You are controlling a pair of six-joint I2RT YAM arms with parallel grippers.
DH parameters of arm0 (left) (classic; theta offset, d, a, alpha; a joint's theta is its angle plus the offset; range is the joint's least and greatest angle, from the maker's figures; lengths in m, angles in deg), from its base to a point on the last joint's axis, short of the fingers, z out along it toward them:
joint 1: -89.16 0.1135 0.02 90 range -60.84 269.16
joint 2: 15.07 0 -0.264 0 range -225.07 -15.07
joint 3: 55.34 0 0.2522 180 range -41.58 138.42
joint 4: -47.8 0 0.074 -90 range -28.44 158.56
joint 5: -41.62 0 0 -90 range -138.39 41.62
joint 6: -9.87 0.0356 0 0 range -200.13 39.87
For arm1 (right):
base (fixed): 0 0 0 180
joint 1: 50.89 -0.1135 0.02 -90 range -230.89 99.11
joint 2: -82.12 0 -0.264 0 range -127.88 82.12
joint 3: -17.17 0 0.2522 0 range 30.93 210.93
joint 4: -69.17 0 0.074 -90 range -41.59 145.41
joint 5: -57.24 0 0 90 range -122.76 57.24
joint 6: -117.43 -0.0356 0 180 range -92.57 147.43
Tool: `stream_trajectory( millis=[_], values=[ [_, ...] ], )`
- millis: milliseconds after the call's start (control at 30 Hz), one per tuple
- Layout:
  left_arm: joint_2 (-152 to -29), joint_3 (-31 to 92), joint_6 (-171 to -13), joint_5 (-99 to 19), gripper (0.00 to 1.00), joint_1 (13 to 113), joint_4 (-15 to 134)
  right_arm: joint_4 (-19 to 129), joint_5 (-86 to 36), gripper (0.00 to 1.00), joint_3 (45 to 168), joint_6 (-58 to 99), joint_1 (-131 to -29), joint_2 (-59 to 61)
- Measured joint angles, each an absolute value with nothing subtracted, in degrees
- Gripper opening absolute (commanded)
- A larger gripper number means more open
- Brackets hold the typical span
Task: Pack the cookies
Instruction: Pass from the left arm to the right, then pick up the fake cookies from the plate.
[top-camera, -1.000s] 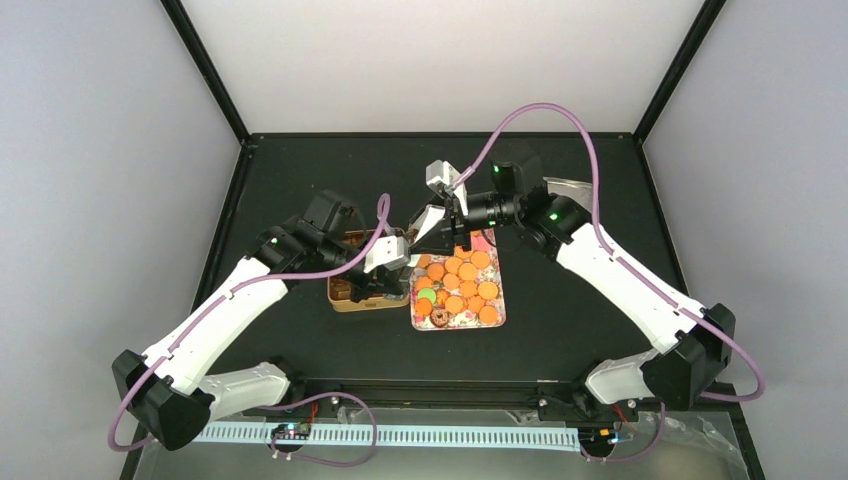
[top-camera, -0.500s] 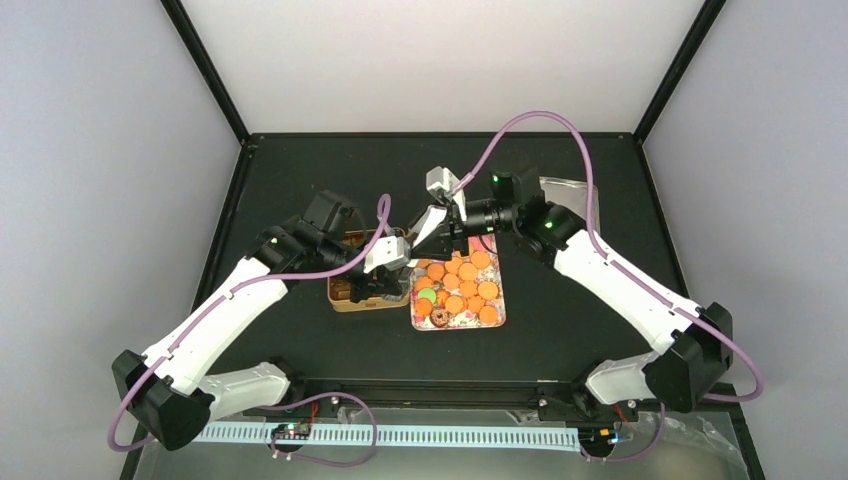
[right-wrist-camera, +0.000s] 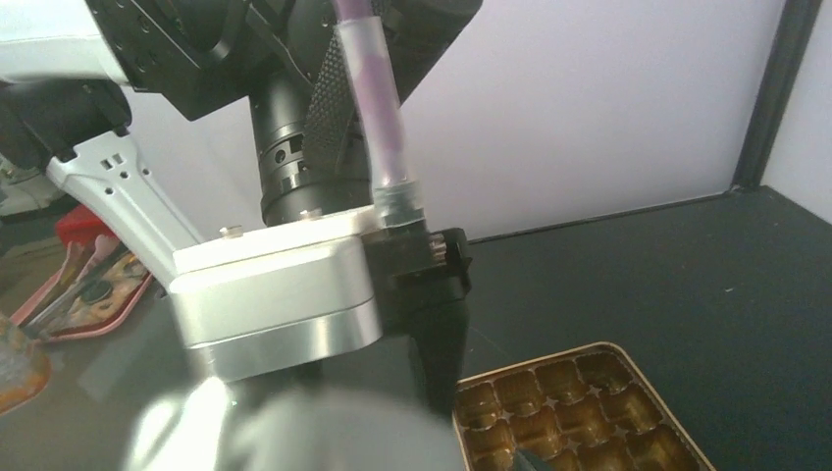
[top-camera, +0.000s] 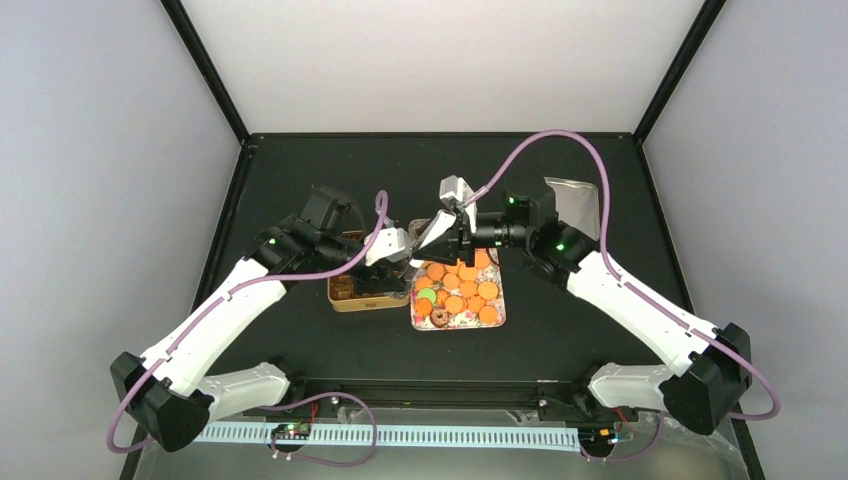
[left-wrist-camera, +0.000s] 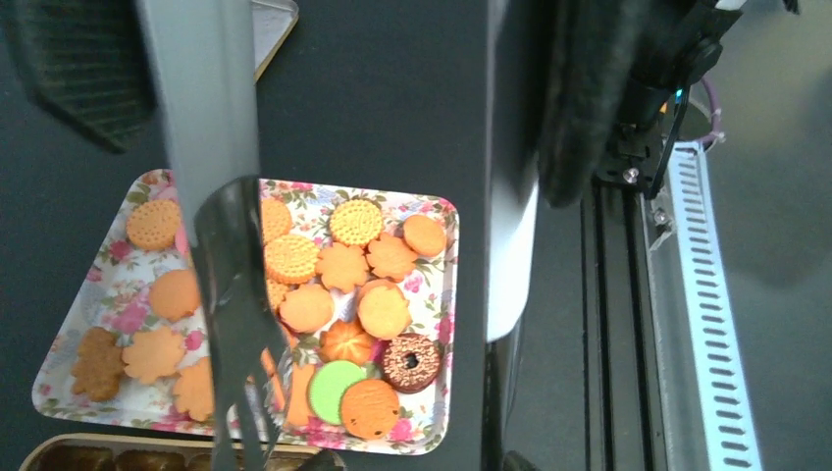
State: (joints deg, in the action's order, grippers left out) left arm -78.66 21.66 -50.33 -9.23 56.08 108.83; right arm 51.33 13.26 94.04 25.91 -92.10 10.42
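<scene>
Just beyond the left jaws, spread apart, small round orange-golden cookies (left-wrist-camera: 383,312) sit on a flowery square tray (left-wrist-camera: 442,294); can't tell on the right jaws.

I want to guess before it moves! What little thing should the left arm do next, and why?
Probably slide the left end effector away from the floral tray and toward the back of the gold tin. Its fingers stand apart with nothing between them, many cookies lie on the tray, and the green one sits at the edge beside the gold tin.
</scene>
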Motion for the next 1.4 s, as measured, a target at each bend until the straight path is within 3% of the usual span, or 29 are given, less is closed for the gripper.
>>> stream_trajectory(
  millis=[167,333,767,1400],
  values=[
    [-77.8,21.7,-50.8,-11.3,0.74,56.1,107.8,54.9,10.6,0.47,90.9,25.3,-92.3,12.8],
    [-77.0,22.6,-51.2,-13.5,0.79,56.4,109.8,58.0,7.8,0.46,88.5,25.9,-92.3,15.7],
    [-75.6,24.0,-53.3,-16.4,0.73,62.5,111.0,61.8,5.8,0.46,85.3,26.2,-92.3,16.7],
    [-83.3,30.2,-64.3,-35.7,0.69,57.9,93.8,58.9,0.7,0.45,88.7,27.9,-96.1,8.0]
  ],
)
